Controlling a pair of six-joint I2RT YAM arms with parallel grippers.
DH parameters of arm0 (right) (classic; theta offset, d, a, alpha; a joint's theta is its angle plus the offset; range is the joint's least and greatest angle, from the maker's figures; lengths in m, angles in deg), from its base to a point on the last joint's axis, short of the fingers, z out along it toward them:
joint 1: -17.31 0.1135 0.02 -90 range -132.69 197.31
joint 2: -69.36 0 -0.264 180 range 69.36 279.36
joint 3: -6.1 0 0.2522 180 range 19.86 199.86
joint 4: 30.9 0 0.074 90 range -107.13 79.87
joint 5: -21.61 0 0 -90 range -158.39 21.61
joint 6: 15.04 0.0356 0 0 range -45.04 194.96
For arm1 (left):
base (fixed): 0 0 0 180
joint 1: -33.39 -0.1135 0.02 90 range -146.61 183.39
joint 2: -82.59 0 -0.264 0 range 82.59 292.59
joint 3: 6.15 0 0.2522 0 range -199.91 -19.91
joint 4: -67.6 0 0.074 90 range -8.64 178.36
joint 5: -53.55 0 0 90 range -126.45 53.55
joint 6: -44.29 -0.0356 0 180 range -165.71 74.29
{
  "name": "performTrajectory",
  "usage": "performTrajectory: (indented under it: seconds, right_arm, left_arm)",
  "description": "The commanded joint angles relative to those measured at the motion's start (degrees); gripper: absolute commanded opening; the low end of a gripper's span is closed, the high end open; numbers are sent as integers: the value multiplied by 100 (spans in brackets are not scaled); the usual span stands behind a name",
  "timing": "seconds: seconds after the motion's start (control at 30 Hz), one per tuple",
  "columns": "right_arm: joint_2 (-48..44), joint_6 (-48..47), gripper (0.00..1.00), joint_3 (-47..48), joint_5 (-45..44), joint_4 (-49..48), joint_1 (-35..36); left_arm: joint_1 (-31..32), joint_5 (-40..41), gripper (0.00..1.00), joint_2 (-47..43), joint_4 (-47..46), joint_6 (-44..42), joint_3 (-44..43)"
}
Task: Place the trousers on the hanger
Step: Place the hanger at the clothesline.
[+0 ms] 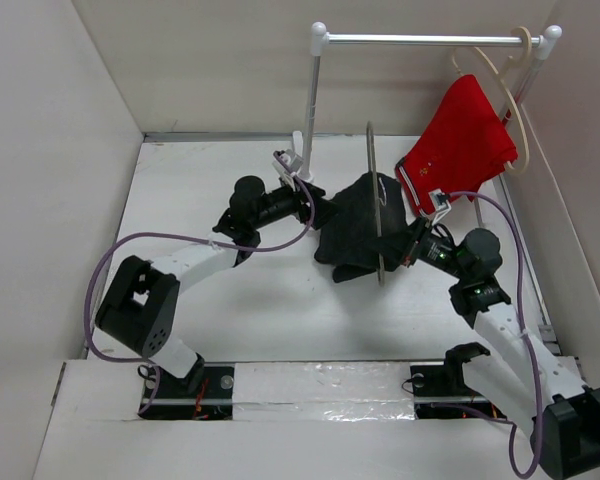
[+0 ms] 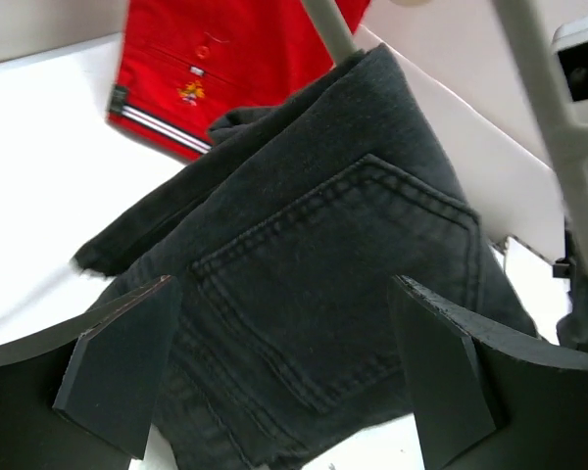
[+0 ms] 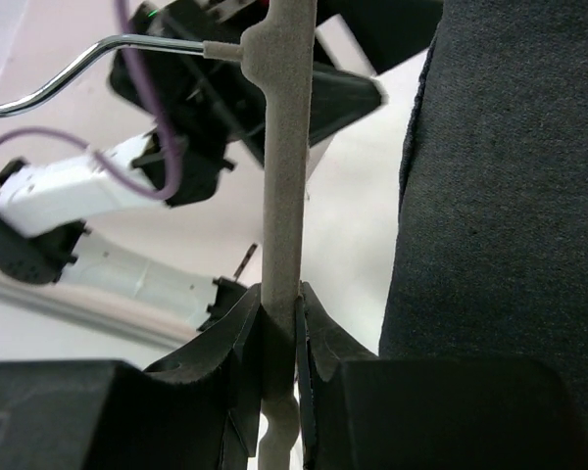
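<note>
- Right hand clamps the thin grey felt-covered hanger upright; hold it steady.
- Left hand, jaws apart at the hanger's nine o'clock, faces the draped black denim trousers; level them gently.

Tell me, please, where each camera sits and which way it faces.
Top: above and behind the arms, looking down on the table; both arms show, trousers and hanger between them.
Left wrist: on the left arm, facing the trousers' back pocket; its open left fingers frame it.
Right wrist: looks along the hanger, clamped in the right fingers; the left arm shows behind.
Shared: all three show the trousers.
</note>
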Motion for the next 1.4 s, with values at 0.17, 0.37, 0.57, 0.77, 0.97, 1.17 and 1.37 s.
performTrajectory:
  seconds: [0.17,0.37,0.57,0.77,0.97,1.17,1.37]
  right_arm:
    - [-189,-94,0,251,333,-800,-101]
    - [4,-139,0,110,474,-922,-153]
    - [415,-130,0,460,439,-1081,-434]
    - [1435,160,0,1304,281,-1854,-663]
    - [2350,406,0,2331,-61,-2268,-742]
    - [2894,722,0,2922,-721,-2478,-795]
    - [3493,1117,0,3546,-1143,-2821,-1023]
  left_arm:
    - [117,-886,86,173,-2220,886,105]
    - [328,-512,82,67,-2225,916,290]
    - [380,147,77,-47,-1873,792,298]
    - [433,623,60,-372,-1891,1020,755]
    - [785,1520,21,-1083,-1442,897,1537]
    - [1135,1846,16,-1567,-1354,1169,2126]
    - [1557,2249,15,-1875,-1056,1267,2373]
